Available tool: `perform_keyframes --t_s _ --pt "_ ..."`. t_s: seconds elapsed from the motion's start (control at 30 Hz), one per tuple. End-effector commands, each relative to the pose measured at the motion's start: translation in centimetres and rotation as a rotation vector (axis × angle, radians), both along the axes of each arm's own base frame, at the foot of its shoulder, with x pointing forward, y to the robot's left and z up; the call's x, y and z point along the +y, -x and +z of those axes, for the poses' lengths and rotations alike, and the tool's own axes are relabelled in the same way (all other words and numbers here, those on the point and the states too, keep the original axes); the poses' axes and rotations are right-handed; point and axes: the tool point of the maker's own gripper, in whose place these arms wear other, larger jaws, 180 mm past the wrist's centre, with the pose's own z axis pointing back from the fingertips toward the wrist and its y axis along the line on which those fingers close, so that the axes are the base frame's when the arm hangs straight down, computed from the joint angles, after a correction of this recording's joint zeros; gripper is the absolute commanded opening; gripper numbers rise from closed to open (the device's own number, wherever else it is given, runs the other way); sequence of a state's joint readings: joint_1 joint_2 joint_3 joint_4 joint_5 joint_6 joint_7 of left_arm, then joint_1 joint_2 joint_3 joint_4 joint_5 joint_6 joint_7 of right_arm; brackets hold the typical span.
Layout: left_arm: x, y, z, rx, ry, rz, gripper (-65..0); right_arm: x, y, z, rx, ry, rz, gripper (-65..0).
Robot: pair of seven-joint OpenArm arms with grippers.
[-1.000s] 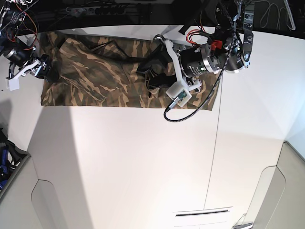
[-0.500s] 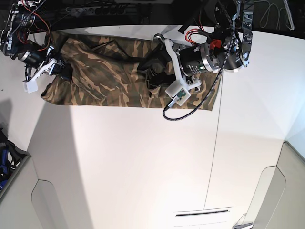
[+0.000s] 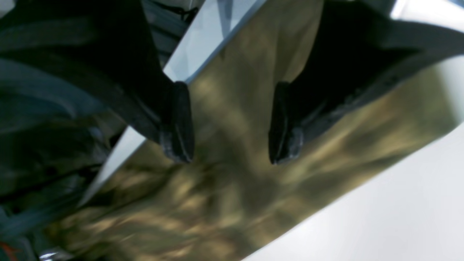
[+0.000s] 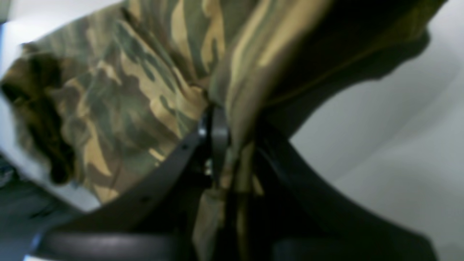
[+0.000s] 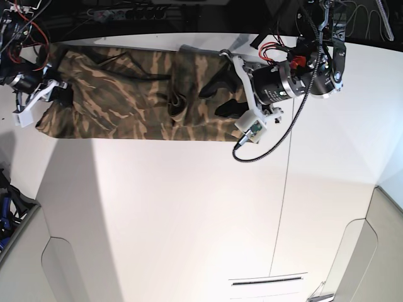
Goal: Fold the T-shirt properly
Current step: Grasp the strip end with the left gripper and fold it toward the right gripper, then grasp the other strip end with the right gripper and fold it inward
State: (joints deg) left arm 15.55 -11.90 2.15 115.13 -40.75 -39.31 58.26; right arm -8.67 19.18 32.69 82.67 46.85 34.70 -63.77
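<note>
black arms (image 5: 286,78), white brackets, red wires, seemingly dark rubbery fingertips (image 3: 286,139).

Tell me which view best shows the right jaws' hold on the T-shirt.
Right wrist view: the right gripper is clamped on bunched T-shirt cloth. Base view shows it small at the shirt's end; left wrist view shows only the left gripper, open.

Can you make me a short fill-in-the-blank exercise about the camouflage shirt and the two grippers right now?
1. The right gripper is ____ on a fold of the camouflage-print cloth T-shirt.
2. The left gripper hovers over the T-shirt with its jaws ____.
3. The T-shirt lies on a ____ table.

Missing words: shut; open; white
</note>
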Motion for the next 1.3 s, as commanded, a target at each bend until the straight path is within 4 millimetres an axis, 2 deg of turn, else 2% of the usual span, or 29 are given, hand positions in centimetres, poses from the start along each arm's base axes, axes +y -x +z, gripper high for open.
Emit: perform_keyframes --t_s 0.0,0.13,0.27,0.37,0.47,0.53,0.67,0.83,0.97,1.2,1.23,1.27 --pt "0.1 -0.7 1.3 -0.042 0.034 0.009 -28.9 -1.8 -1.4 2.0 -0.061 0.039 -0.011 -65.0" --pt "2.1 -1.6 1.5 -0.056 0.020 0.070 -28.9 -5.9 -2.2 4.4 -0.089 0.118 -0.047 -65.0" --pt "3.1 -1.8 1.3 -0.041 0.011 0.117 -28.9 -7.7 -3.5 7.4 -0.149 0.129 -0.059 -65.0" --pt "3.2 -1.3 0.8 -0.016 0.013 0.130 -28.9 -7.6 -4.6 9.6 -0.215 0.165 -0.043 -65.0" --pt "3.4 -0.2 -0.5 0.034 0.011 0.135 -28.9 -6.2 -5.2 11.8 -0.284 0.210 0.004 -65.0" --pt "3.6 0.3 -1.7 0.073 0.004 0.142 -28.9 -4.5 -5.7 13.5 -0.350 0.230 0.034 -65.0" --pt "4.2 0.8 -4.0 0.142 -0.002 0.164 -28.9 0.2 -5.9 16.4 -0.479 0.234 0.097 -65.0" --pt "4.8 1.7 -6.9 0.235 0.006 0.194 -28.9 8.2 -4.9 18.2 -0.579 0.188 0.227 -65.0" --pt "5.0 1.9 -7.8 0.257 0.021 0.216 -28.9 14.8 -3.3 17.2 -0.571 0.049 0.327 -65.0" --pt "4.8 1.8 -7.6 0.254 0.041 0.221 -28.9 23.8 -0.8 13.9 -0.465 -0.081 0.474 -65.0" --pt "4.8 1.7 -7.5 0.252 0.043 0.221 -28.9 25.0 -0.4 13.4 -0.447 -0.097 0.500 -59.8" --pt "4.8 1.6 -7.5 0.251 0.044 0.221 -28.9 25.8 -0.1 12.8 -0.428 -0.106 0.527 -51.5"
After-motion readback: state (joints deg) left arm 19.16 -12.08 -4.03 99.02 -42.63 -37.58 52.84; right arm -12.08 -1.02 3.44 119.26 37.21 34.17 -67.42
